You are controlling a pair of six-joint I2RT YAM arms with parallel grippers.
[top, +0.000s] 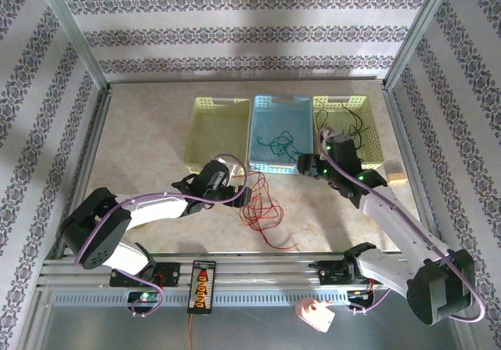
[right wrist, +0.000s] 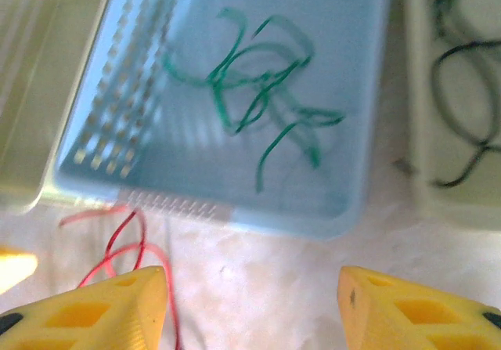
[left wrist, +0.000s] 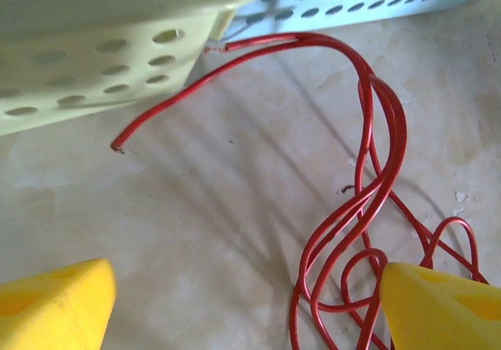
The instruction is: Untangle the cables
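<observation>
Right up close in the left wrist view: fat yellow fingers (left wrist: pixel 55 303) of the left hand (left wrist: pixel 243 307), spread wide, holding nothing. Just beside the right-side finger, a loopy pile of red cable (left wrist: pixel 376 170) flat on the counter (left wrist: pixel 196 225), one bare end near the wall of the left yellow basket (left wrist: pixel 94 68).

Three baskets in a row at the back of the counter. In the blue basket (top: pixel 282 99), the middle one: the green cable (top: pixel 275 141), curly and tangled on itself. In the right yellow basket (top: pixel 348 99): the black cable (top: pixel 356 123), in big loose loops.

Left arm (top: pixel 149 207) low and bent, reaching across to the right, hand beside the red pile. Right arm (top: pixel 399 225) stretched forward, right hand (right wrist: pixel 250 307) above the counter by the front edge of the blue basket, fingers apart, gripping nothing.

Red cable thin and shiny, many loops crossing each other, in front of the baskets.
</observation>
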